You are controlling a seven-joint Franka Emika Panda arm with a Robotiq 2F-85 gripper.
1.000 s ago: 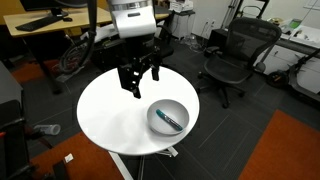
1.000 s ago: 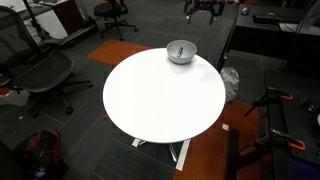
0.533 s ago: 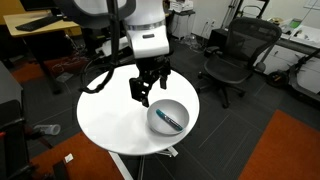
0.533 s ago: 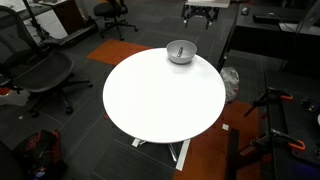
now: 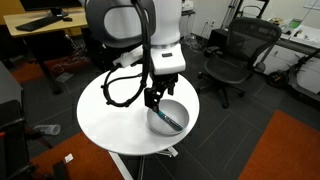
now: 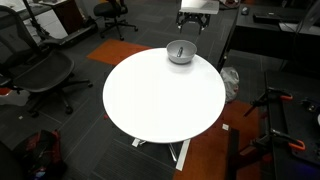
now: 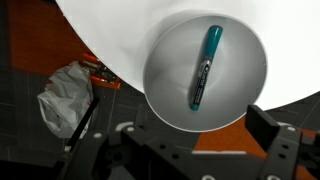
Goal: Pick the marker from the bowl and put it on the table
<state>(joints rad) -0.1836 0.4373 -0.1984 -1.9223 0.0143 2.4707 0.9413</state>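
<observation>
The grey bowl (image 5: 158, 121) sits near the edge of the round white table (image 5: 110, 110) and holds the dark marker (image 5: 172, 121) with a teal part. My gripper (image 5: 160, 97) hangs open and empty just above the bowl, apart from the marker. In the wrist view the bowl (image 7: 170, 80) fills the middle, the marker (image 7: 205, 66) lies lengthwise in it, and my gripper's (image 7: 195, 135) two fingers show at the bottom edge. In an exterior view the bowl (image 6: 181, 55) is at the table's (image 6: 160, 100) far edge, with my gripper (image 6: 196, 24) above it.
Black office chairs (image 5: 232, 58) (image 6: 35, 72) stand around the table. A light-wood desk (image 5: 40, 25) is behind. A crumpled grey bag (image 7: 62, 96) lies on the floor beside the table, also seen in an exterior view (image 6: 229, 82). Orange carpet (image 5: 285, 150) lies beyond.
My arm has moved a little sideways near the bowl and lowered. The gripper now hangs over the bowl. The bowl and marker have not moved.
</observation>
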